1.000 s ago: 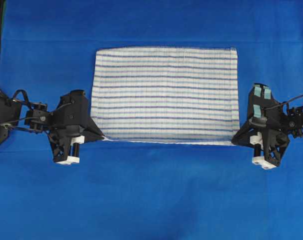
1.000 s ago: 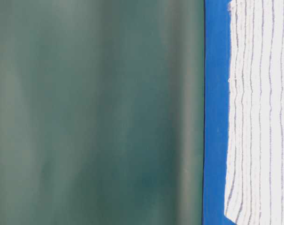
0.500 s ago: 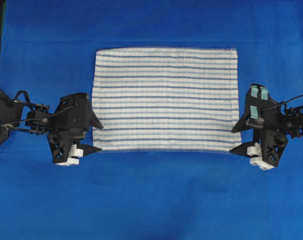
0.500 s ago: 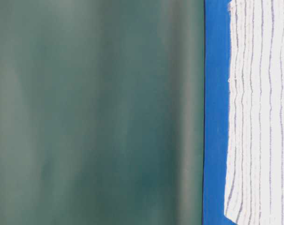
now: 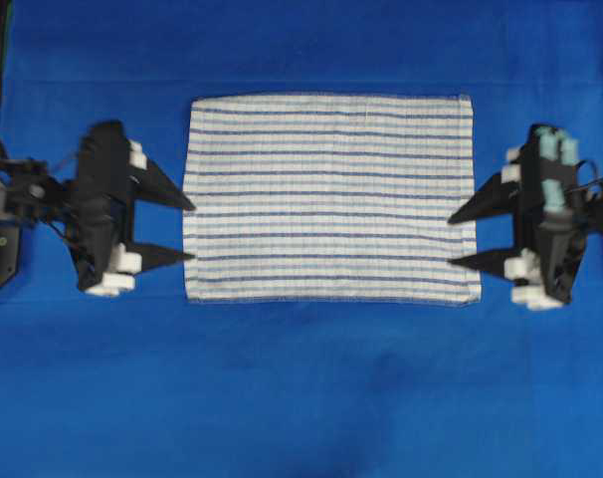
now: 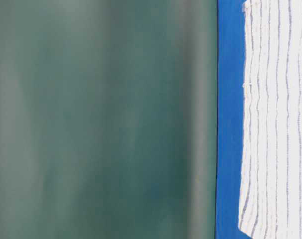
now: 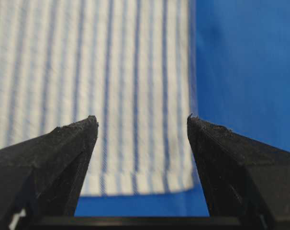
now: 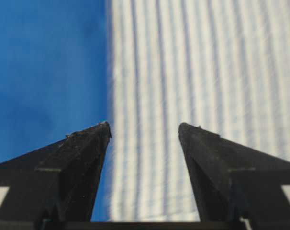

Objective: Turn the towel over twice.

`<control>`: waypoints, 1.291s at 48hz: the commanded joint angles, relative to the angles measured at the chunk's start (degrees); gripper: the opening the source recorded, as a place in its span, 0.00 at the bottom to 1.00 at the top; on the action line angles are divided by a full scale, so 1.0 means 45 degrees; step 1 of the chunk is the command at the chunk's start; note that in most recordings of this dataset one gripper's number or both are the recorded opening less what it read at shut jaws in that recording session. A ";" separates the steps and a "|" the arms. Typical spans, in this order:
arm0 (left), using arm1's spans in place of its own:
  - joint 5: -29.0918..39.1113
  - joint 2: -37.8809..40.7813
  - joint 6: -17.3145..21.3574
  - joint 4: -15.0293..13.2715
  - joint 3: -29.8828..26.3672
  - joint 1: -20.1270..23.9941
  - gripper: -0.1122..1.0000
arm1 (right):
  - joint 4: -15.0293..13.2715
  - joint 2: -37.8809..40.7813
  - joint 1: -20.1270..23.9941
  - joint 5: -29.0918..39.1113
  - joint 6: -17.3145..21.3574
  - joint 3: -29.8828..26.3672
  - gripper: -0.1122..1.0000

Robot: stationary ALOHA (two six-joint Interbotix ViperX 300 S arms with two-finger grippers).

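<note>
The striped towel (image 5: 329, 197) is lying flat at the table (image 5: 301, 398) centre. Left pincer (image 5: 187, 231) and right pincer (image 5: 455, 239) are hanging wide open, empty, flanking its side edges; regrasping the corners is probably coming next.

Your left gripper (image 5: 189, 232) and right gripper (image 5: 453, 239) both stand with jaws spread wide, empty, flanking the towel (image 5: 329, 197).

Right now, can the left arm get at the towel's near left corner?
Probably yes. The left gripper is open beside the towel, whose corner lies flat on the blue cloth just ahead of it with nothing between.
</note>
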 commanded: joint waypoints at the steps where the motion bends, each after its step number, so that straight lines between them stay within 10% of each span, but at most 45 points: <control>1: -0.0059 -0.0781 0.0391 0.0000 -0.0176 0.0254 0.72 | -0.0625 -0.0664 -0.0332 0.0195 -0.0020 -0.0352 0.67; 28: -0.0117 -0.1602 0.1270 0.0000 -0.0020 0.1738 0.72 | -0.1602 -0.2129 -0.2188 0.0352 -0.0020 -0.0176 0.67; 62: -0.3848 0.4395 0.2441 0.0000 -0.0371 0.6113 0.72 | -0.2422 0.3457 -0.7930 -0.2461 -0.0039 0.0410 0.67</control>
